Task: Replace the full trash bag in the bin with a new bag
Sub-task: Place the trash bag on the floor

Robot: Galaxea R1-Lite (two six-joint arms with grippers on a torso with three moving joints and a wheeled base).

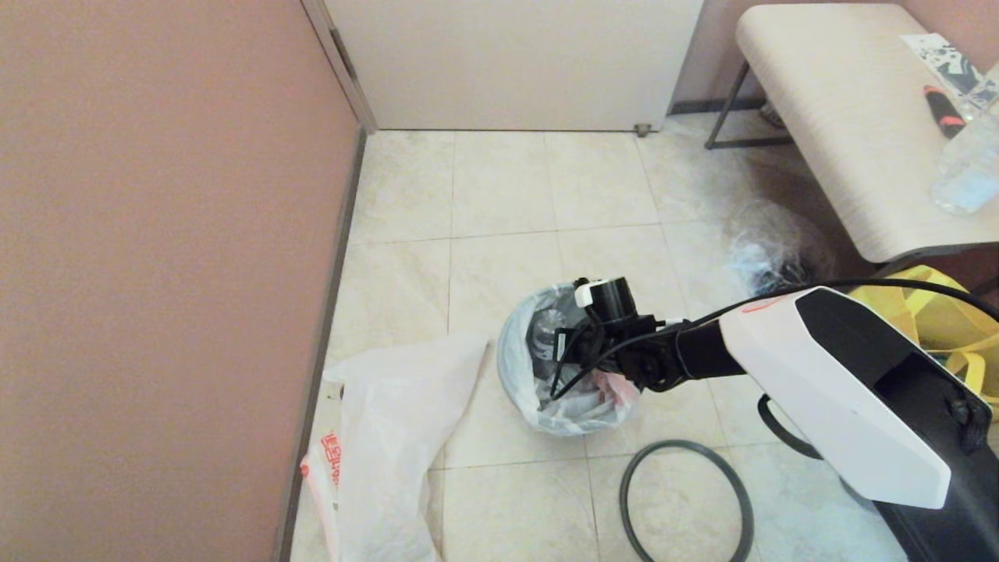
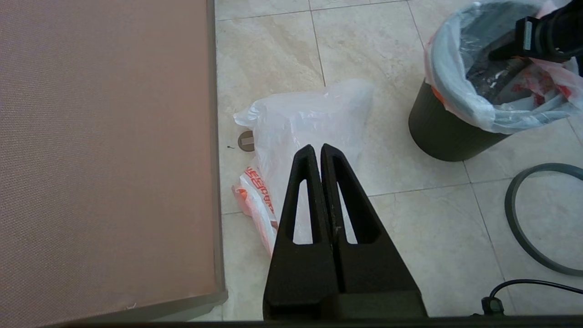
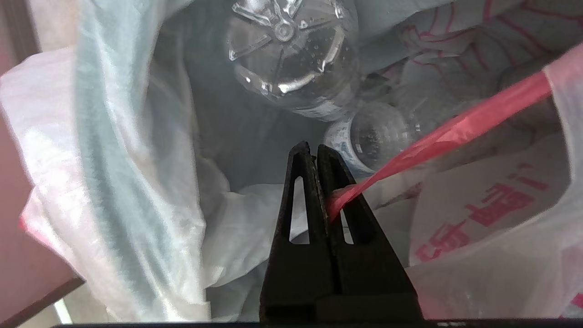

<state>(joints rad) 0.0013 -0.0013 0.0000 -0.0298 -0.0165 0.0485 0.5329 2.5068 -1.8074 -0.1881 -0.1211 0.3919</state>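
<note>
The full trash bag (image 1: 574,410) sits inside the bin (image 2: 444,136), its thin white plastic folded out over the bin's edge all the way round. The bin stands on the pale tiled floor (image 1: 499,187), roughly in the middle of the head view. Inside the bag, the right wrist view shows 2 clear plastic bottles (image 3: 291,50), one of them bottom-up, against grey-white film, with red-orange lettering on the plastic nearby.

The right gripper (image 3: 316,152) reaches down into the bag's mouth. Its 2 black fingers are pressed together, clamped on a red-edged handle strip (image 3: 455,132) of the bag; the strip runs taut away from the fingertips toward the bag's printed side. In the head view the right arm stretches from the robot's right across to the bin, its white forearm shell low in the picture and the black wrist bent down over the bin's opening.

The new bag (image 1: 390,437) lies limp and flat on the floor to the left of the bin, beside the pinkish wall (image 1: 156,273), red-orange print showing at its near end. The dark-grey hoop (image 1: 687,503) lies flat on the tiles just in front of the bin, apart from it.

The left gripper (image 2: 317,148) hangs above the new bag, fingers shut together and holding nothing.
</note>
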